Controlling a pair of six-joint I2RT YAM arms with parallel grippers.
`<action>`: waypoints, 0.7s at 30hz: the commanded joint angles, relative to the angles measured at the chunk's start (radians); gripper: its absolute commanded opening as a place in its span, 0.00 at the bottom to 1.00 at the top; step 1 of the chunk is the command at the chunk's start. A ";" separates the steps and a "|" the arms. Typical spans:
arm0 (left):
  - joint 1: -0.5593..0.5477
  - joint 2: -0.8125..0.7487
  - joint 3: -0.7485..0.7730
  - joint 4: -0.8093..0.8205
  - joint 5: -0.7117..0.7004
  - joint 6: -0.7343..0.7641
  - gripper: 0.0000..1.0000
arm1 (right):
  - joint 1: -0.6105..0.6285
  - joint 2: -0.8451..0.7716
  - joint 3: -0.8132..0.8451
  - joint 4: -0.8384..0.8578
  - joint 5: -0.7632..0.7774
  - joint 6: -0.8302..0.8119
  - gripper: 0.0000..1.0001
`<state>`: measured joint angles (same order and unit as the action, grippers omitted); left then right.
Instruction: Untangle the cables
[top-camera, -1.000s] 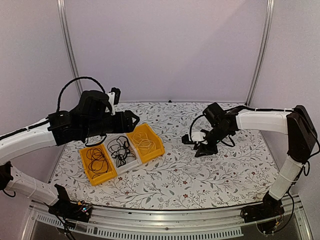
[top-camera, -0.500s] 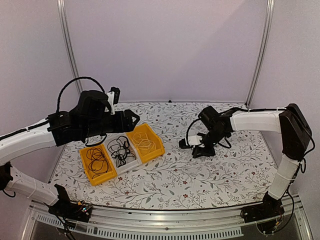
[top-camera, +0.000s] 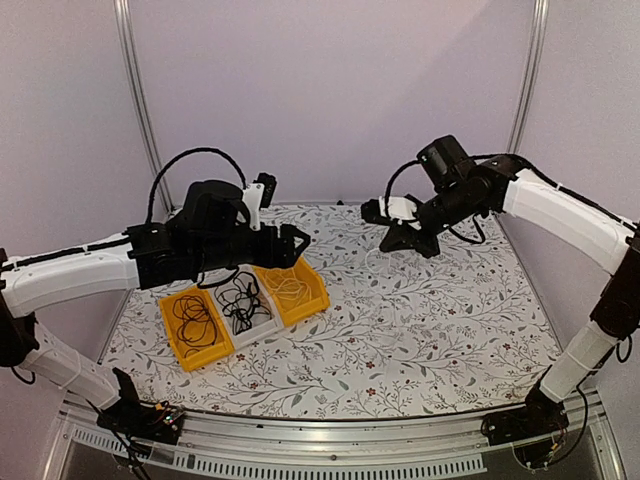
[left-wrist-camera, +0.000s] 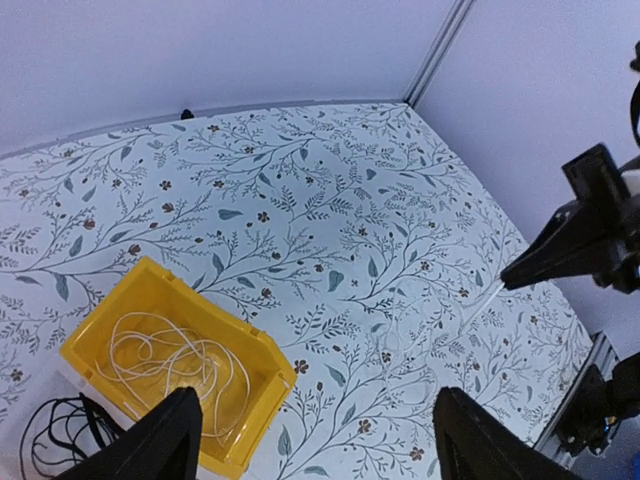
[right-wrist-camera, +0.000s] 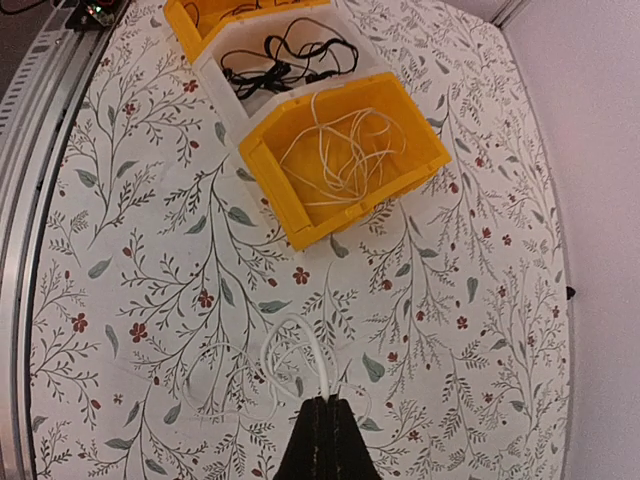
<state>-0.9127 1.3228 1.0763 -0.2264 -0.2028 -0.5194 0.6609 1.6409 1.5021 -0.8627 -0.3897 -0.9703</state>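
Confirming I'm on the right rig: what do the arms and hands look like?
The left arm and right arm have white tubular links between bulky black joints, with a thin black cable looping above each wrist. The left hand and right hand are black, each with two tapered, wedge-shaped fingers.

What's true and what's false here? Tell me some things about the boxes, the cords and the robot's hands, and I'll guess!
1. The right gripper is pinching a white cable. True.
2. The left gripper is squeezed shut. False: its fingers stand wide apart and hold nothing.
3. All three bins are yellow. False: the middle bin is white, and only the two outer ones are yellow.
4. A cream cable lies inside a yellow bin. True.
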 joint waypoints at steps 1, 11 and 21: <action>-0.079 0.035 0.018 0.299 0.075 0.164 0.87 | 0.005 -0.083 0.173 -0.162 -0.108 0.089 0.00; -0.109 0.387 0.230 0.613 0.279 0.207 0.78 | -0.002 -0.091 0.413 -0.223 -0.230 0.279 0.00; -0.102 0.651 0.263 0.717 0.379 0.072 0.59 | -0.012 -0.133 0.588 -0.149 -0.275 0.430 0.00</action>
<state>-1.0168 1.9331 1.3529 0.4419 0.1238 -0.3901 0.6533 1.5433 2.0373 -1.0649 -0.6350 -0.6361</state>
